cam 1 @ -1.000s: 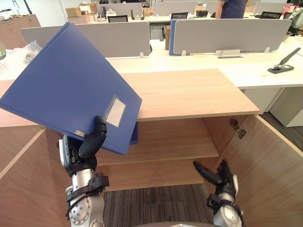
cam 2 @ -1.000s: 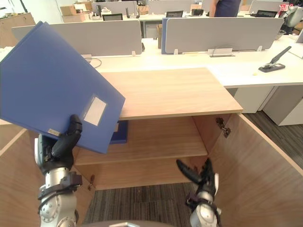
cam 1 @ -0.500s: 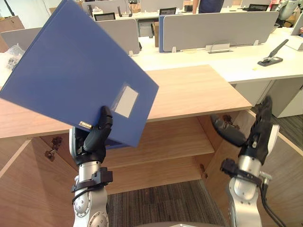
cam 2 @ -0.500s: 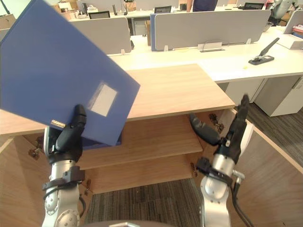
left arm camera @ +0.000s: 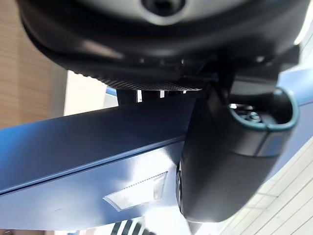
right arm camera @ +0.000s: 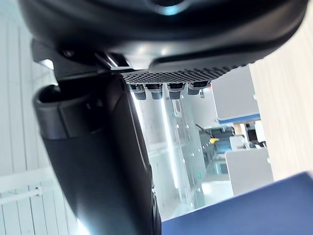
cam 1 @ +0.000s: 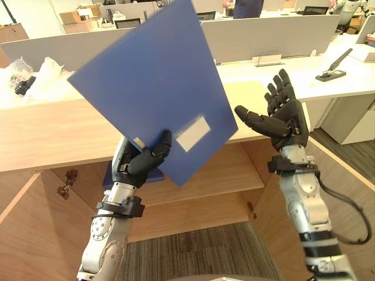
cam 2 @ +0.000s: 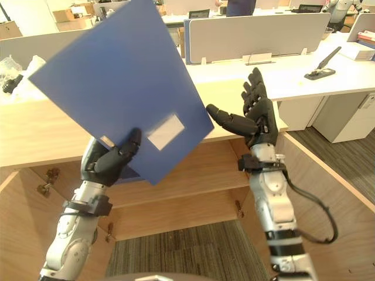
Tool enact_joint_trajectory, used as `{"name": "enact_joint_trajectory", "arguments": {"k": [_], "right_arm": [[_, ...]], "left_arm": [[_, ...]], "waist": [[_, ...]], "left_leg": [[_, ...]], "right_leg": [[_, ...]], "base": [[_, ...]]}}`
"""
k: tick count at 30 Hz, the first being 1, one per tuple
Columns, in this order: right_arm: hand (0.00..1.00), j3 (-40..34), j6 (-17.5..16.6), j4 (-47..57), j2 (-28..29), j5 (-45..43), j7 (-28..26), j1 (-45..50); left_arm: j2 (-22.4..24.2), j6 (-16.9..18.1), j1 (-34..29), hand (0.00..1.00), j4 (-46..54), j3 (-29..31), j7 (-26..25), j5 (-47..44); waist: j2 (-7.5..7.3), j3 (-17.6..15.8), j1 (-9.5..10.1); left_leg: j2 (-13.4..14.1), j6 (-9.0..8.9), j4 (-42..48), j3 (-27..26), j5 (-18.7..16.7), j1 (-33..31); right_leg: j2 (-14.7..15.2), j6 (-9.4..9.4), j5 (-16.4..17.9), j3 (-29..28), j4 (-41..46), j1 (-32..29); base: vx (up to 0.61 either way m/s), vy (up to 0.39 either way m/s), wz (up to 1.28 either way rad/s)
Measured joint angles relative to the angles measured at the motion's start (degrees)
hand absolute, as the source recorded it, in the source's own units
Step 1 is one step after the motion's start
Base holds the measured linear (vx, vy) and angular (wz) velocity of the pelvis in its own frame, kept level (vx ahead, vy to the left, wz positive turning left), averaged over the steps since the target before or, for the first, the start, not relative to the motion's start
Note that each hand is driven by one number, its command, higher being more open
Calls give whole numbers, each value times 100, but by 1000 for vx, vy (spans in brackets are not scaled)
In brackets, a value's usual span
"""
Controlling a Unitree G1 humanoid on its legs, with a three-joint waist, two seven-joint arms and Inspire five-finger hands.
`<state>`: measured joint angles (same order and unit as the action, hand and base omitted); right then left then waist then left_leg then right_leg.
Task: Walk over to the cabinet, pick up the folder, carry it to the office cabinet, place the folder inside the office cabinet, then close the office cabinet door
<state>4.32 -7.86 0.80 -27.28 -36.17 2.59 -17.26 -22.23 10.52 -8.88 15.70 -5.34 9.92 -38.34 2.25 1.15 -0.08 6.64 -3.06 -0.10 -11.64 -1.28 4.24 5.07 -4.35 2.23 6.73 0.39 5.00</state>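
Observation:
A large blue folder [cam 1: 149, 88] with a white label is held up at a tilt in front of the wooden office cabinet [cam 1: 53, 132]. My left hand [cam 1: 143, 164] is shut on its lower edge, thumb pressed over the front face; the left wrist view shows the thumb [left arm camera: 230, 161] across the folder [left arm camera: 88, 161]. My right hand [cam 1: 281, 117] is raised beside the folder's right edge, palm facing it, fingers spread and open, not touching. The cabinet stands open below, with a wooden shelf [cam 1: 217, 175] inside and both doors swung out.
The cabinet's right door [cam 1: 345, 193] stands open beside my right arm, the left door [cam 1: 23, 228] at the lower left. Behind lie white desks with grey partitions [cam 1: 275, 32], a black stapler [cam 1: 334, 67] and plastic bags [cam 1: 35, 73]. A person [cam 1: 246, 7] stands at the far back.
My right hand has risen from beside the right door up to the folder's right edge. The folder has swung right and turned more upright in my left hand.

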Motion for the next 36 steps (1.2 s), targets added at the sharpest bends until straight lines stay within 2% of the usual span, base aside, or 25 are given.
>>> {"name": "enact_joint_trajectory", "arguments": {"k": [5,8,14,15,23,24,28,30,33,36], "right_arm": [[100,1304,123,-286,-1356,-1190,-942,-1061],[100,1942,186,-294,-1861,-1639,-1453,-1569],[100,2601,232,-541,-2494,-2000,-1749,-2270],[0,2696,232,-542,-2602,-2034,-1761,-2372],[0,3376,234,-545,-3126,-2733,-1935,-2719],[0,3430,242,-544,-3148,-2763,-1973,-2717],[0,3568,292,-543,-3141,-2898,-2064,-2713],[0,3561,302,-531,-3135,-2614,-2073,-2710],[0,3502,302,-310,-3006,-1828,-2063,-2615],[0,3425,301,256,-2548,-671,-2015,-2325]], "left_arm": [[-747,-93,149,0,-95,-366,305,-165],[-1034,-91,311,0,-181,-558,460,-230],[-1388,-46,411,0,-250,-682,502,-593],[-1425,-36,436,0,-257,-750,502,-700],[-1599,44,593,0,-413,-1142,451,-1068],[-1631,49,593,100,-460,-1174,439,-1083],[-1727,75,592,100,-686,-1358,430,-1078],[-1857,73,590,100,-761,-1619,431,-1059],[-1965,-11,590,100,-1163,-2254,601,-1035],[-1894,-188,606,100,-1977,-3062,1161,-805]], "waist": [[0,0,-14],[-3,-2,4],[-24,-15,24],[-25,-15,26],[-27,-14,60],[-27,-14,59],[-31,-11,53],[-38,-7,54],[-40,-5,23],[-112,38,-46]], "left_leg": [[-15,41,-71,24,36,13],[-30,54,-91,57,55,13],[-76,43,-283,85,176,65],[-86,44,-313,86,196,65],[-87,29,-410,85,268,68],[-87,29,-411,85,268,67],[-86,28,-413,84,268,65],[-86,28,-418,84,268,64],[-87,27,-426,76,268,62],[-58,28,-429,14,268,-21]], "right_leg": [[8,0,-1,41,7,-6],[23,0,-1,65,16,-2],[51,-15,-9,94,19,-21],[57,-20,-13,96,18,-31],[51,-26,-17,96,33,-80],[50,-26,-18,96,33,-83],[51,-26,-18,95,37,-88],[52,-25,-18,96,38,-91],[54,-26,-18,92,42,-105],[24,-20,-20,50,38,-216]], "base": [[-9,5,2],[-21,14,4],[-41,19,4],[-35,13,1],[-33,7,0],[0,0,0],[-16,4,0],[0,0,0],[0,0,0],[-23,2,-11]]}}
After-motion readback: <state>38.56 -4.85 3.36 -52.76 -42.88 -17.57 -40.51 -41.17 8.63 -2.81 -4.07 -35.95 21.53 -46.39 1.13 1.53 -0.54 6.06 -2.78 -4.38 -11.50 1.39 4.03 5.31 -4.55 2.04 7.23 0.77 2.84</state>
